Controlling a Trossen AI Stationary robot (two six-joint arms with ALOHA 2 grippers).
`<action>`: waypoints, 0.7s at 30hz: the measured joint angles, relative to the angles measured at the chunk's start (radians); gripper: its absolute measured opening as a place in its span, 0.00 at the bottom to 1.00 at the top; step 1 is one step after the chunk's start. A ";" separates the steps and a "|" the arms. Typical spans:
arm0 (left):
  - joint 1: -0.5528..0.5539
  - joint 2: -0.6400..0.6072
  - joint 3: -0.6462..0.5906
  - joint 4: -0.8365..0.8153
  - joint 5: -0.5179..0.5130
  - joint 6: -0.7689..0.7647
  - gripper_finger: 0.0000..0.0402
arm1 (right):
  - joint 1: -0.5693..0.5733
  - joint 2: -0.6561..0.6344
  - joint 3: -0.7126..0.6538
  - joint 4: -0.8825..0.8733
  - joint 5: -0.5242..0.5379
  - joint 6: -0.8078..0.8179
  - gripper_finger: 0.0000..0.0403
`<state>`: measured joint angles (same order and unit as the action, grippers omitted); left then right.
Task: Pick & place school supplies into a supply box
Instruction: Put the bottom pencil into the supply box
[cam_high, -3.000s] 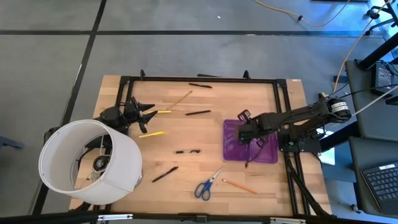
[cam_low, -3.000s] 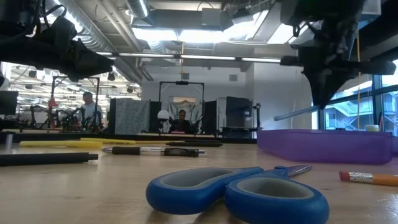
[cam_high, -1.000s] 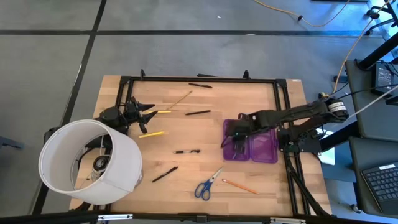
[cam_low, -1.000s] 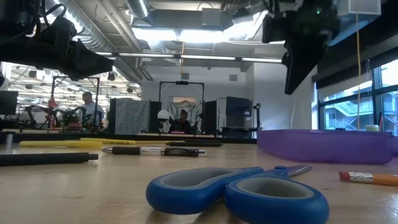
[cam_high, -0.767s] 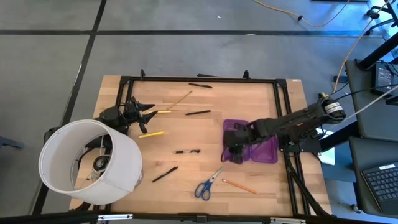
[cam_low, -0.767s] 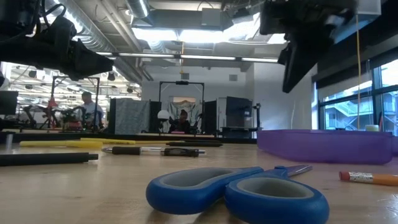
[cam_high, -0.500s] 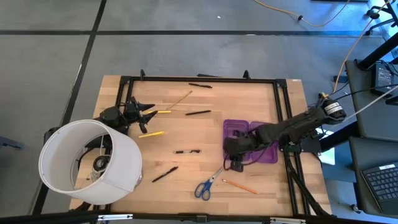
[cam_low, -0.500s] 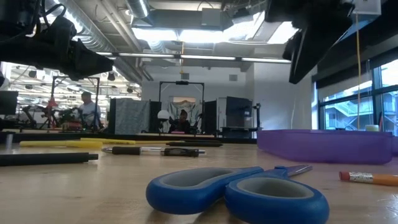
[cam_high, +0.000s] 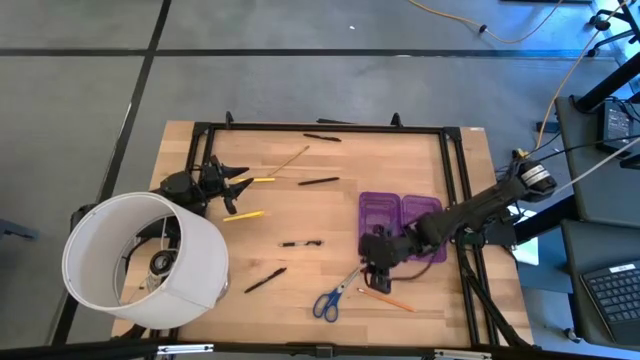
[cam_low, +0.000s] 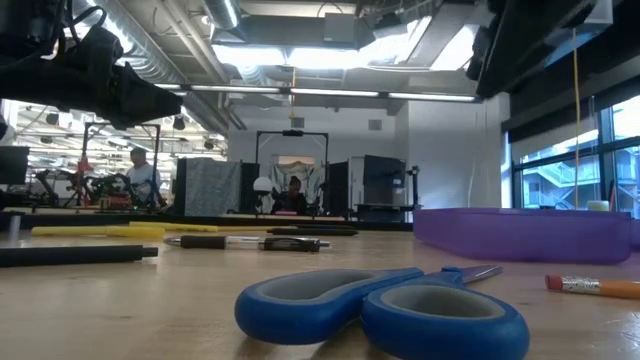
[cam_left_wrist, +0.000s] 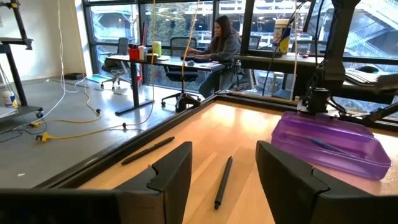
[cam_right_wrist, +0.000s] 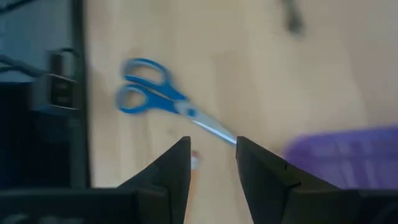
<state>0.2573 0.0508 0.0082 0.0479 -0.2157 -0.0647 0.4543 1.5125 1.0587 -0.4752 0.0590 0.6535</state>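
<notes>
right hand (cam_high: 378, 262) spread and empty above scissors (cam_high: 335, 294), beside supply box (cam_high: 402, 213)

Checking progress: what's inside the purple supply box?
In the purple supply box, the left wrist view shows one thin blue pen; its translucent walls blur anything else. Overhead, the right arm covers part.

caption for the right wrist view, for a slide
Right gripper, fingers open, above blue scissors beside the purple supply box.

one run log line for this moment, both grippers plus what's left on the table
right gripper: open, empty, above scissors and orange pencil, beside purple box | left gripper: open, waiting at table's left | pens, pencils on table
</notes>
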 joint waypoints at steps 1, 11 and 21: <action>0.000 0.000 0.000 0.000 0.000 0.000 0.43 | 0.015 0.011 0.006 0.003 0.011 -0.001 0.33; 0.000 0.000 0.000 0.019 -0.025 0.000 0.43 | 0.091 0.287 0.272 -0.261 0.051 0.088 0.33; 0.000 0.000 0.000 0.055 -0.037 0.000 0.43 | 0.137 0.528 0.516 -0.449 0.052 0.154 0.33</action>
<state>0.2571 0.0505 0.0086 0.1029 -0.2527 -0.0647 0.5909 2.0408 1.5745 -0.9238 0.1108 0.8074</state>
